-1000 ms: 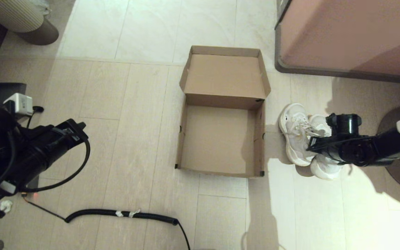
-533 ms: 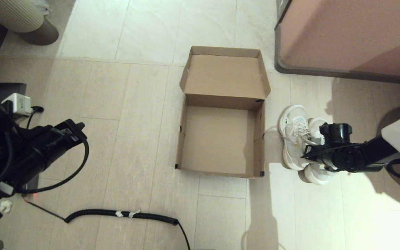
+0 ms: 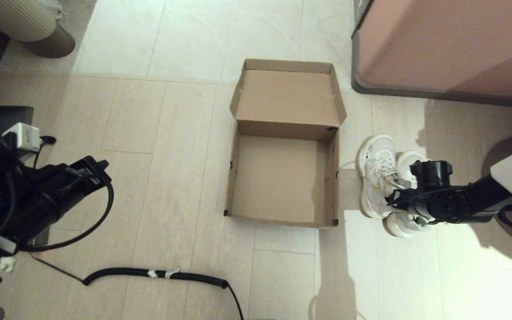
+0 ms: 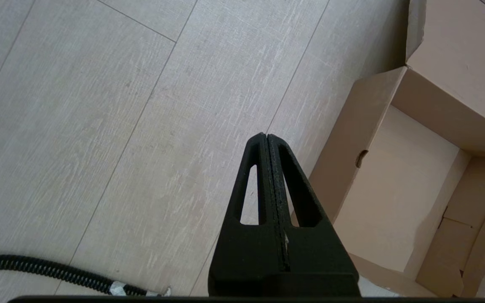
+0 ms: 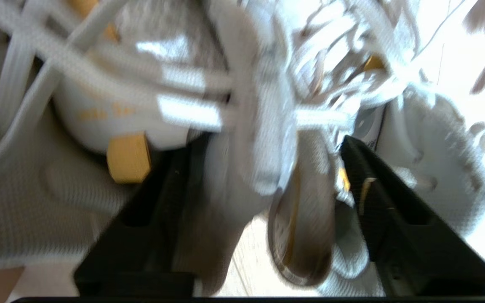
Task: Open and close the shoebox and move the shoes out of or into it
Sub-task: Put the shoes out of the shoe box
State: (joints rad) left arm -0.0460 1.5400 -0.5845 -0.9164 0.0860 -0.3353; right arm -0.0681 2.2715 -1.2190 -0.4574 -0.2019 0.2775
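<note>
The brown cardboard shoebox (image 3: 332, 178) stands open and empty on the floor, its flap lid (image 3: 288, 95) laid back away from me. To its right the pair of white sneakers (image 3: 377, 171) stands side by side. My right gripper (image 3: 394, 196) reaches down onto their heel end. In the right wrist view its fingers (image 5: 377, 198) straddle the inner collars of both sneakers (image 5: 267, 105), opening around them. My left gripper (image 3: 98, 166) hangs far left of the box, and in the left wrist view it (image 4: 266, 136) is shut and empty, with the box wall (image 4: 352, 126) beside it.
A large pinkish-brown cabinet (image 3: 451, 40) stands behind the sneakers at the back right. A black corrugated cable (image 3: 158, 273) lies on the floor in front of the box. A ribbed basket (image 3: 20, 18) sits at the back left, and a round grey base (image 3: 507, 155) at the right.
My right gripper has come nearer and slightly left over the sneakers' heels. The sneakers have shifted with it, their heels swinging toward me and the box. The left arm has drifted a little.
</note>
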